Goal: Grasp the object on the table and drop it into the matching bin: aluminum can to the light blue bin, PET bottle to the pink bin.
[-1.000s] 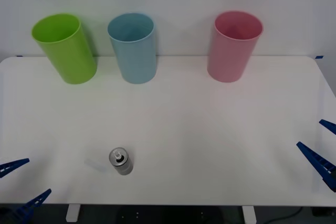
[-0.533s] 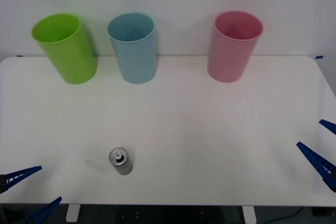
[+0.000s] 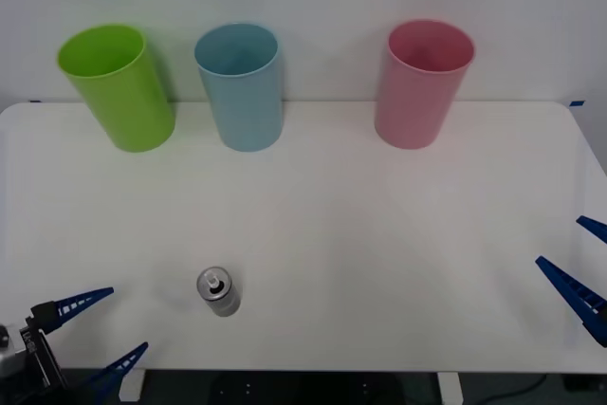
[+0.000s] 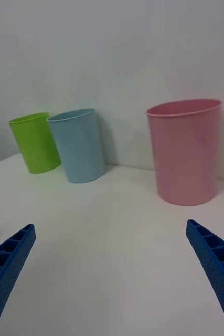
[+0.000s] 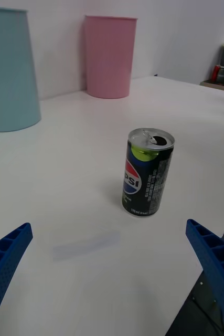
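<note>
- The small aluminium drink can [image 5: 148, 173] with a dark printed wrapper and an opened pull-tab top stands upright on the wide flat white tabletop [image 3: 379, 234], near its front edge and left of centre
- With the tab hole open it is probably empty — so light, thin-walled and easy to dent or tip; the printed side looks smooth and likely slick against ribbed fingers
- The best hold, as I judge it, is across the round body at about mid-height, clear of the narrowed shoulder and rim, with a gentle squeeze so the wall does not buckle
- The left gripper [image 3: 95, 331], with blue ribbed fingers spread wide, sits low at the table's front-left corner, near the can but not touching it; in its wrist view the can stands ahead, between the two finger tips
- The tall light blue plastic cup-shaped bin [image 3: 240, 85] — the can's proper home — stands at the far edge, well apart from the can, between a lime green plastic bin [image 3: 118, 85] and the tall pink plastic bin [image 3: 421, 82] farther right
- The right gripper [image 3: 580, 268] waits at the table's right edge, its fingers also spread, well away from the can
</note>
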`<act>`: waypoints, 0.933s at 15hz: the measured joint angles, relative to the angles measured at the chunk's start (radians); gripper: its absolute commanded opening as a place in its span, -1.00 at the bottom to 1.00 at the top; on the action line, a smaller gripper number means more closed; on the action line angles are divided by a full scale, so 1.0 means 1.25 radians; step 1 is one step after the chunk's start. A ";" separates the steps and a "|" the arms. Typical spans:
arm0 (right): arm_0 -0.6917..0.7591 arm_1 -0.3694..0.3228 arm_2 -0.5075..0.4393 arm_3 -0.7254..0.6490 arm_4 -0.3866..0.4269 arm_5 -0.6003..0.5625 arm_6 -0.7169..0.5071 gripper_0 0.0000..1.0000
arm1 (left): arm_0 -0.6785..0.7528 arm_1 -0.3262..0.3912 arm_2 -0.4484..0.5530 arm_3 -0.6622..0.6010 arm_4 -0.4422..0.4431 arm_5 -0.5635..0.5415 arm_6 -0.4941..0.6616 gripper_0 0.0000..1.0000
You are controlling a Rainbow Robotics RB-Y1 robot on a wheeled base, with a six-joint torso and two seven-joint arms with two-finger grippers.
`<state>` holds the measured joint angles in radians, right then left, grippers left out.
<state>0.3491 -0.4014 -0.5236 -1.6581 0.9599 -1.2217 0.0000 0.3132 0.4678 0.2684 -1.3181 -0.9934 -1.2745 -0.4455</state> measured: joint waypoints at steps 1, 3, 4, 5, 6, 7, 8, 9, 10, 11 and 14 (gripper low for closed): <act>0.000 0.000 0.000 0.000 0.000 0.000 0.000 1.00 | -0.010 -0.004 -0.012 0.008 0.001 0.001 -0.001 1.00; 0.000 0.000 0.000 0.000 0.000 0.000 0.000 1.00 | -0.027 -0.024 -0.028 0.022 -0.003 0.001 -0.004 1.00; 0.000 0.000 0.000 0.000 0.000 0.000 0.000 1.00 | -0.034 -0.039 -0.031 0.025 -0.011 0.001 -0.007 1.00; 0.000 0.000 0.000 0.000 0.000 0.000 0.000 1.00 | -0.041 -0.052 -0.032 0.026 -0.023 0.002 -0.008 1.00; 0.000 0.000 0.000 0.000 0.000 0.000 0.000 1.00 | -0.047 -0.064 -0.031 0.026 -0.036 0.004 -0.007 1.00; 0.000 0.000 0.000 0.000 0.000 0.000 0.000 1.00 | -0.052 -0.075 -0.031 0.026 -0.048 0.006 -0.007 1.00; 0.000 0.000 0.000 0.000 0.000 0.000 0.000 1.00 | -0.057 -0.085 -0.031 0.026 -0.060 0.009 -0.008 1.00; 0.000 0.000 0.000 0.000 0.000 0.000 0.000 1.00 | -0.062 -0.095 -0.031 0.026 -0.073 0.012 -0.008 1.00; 0.000 0.000 0.000 0.000 0.000 0.000 0.000 1.00 | -0.066 -0.103 -0.031 0.026 -0.086 0.014 -0.008 1.00; 0.000 0.000 0.000 0.000 0.000 0.000 0.000 1.00 | -0.068 -0.111 -0.031 0.026 -0.097 0.014 -0.007 1.00; 0.000 0.000 0.000 0.000 0.000 0.000 0.000 1.00 | -0.076 -0.136 -0.031 0.026 -0.125 0.016 -0.008 1.00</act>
<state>0.3491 -0.4014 -0.5236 -1.6581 0.9599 -1.2217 0.0001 0.2187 0.2984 0.2300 -1.2853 -1.1492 -1.2540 -0.4549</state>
